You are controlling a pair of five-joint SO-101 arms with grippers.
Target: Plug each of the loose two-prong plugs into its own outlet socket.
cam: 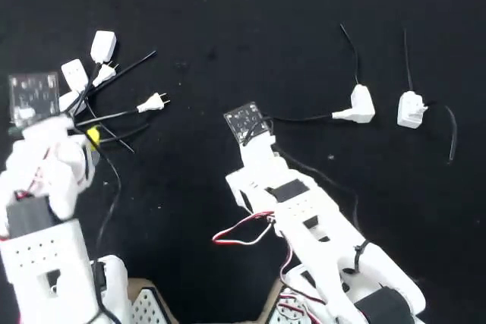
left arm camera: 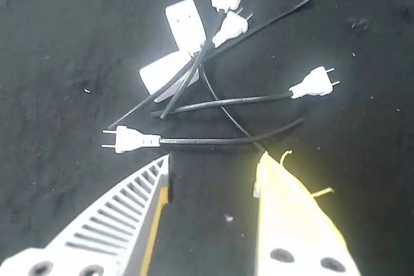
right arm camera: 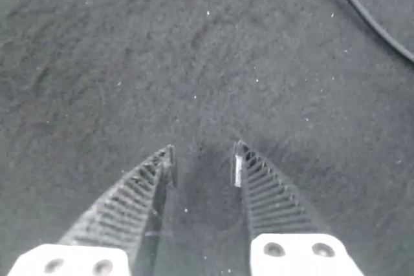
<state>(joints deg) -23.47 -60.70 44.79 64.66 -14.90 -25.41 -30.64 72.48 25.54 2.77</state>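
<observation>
Both pincers are held spread, with nothing gripped. Just beyond one fingertip of the left pincer (left arm camera: 213, 166), a two-prong plug (left arm camera: 129, 139) is laid flat on the black bench (left arm camera: 52, 63). Its long axis runs crosswise to the pincer, with the prongs aimed outward, away from the pincer's gap. Farther ahead, a second plug (left arm camera: 315, 83) is pointed the opposite way. Beyond both, white outlet sockets (left arm camera: 184, 24) are heaped among black cords (left arm camera: 220, 103). The right pincer (right arm camera: 204, 159) is held well apart from the left pincer, low over the bench.
</observation>
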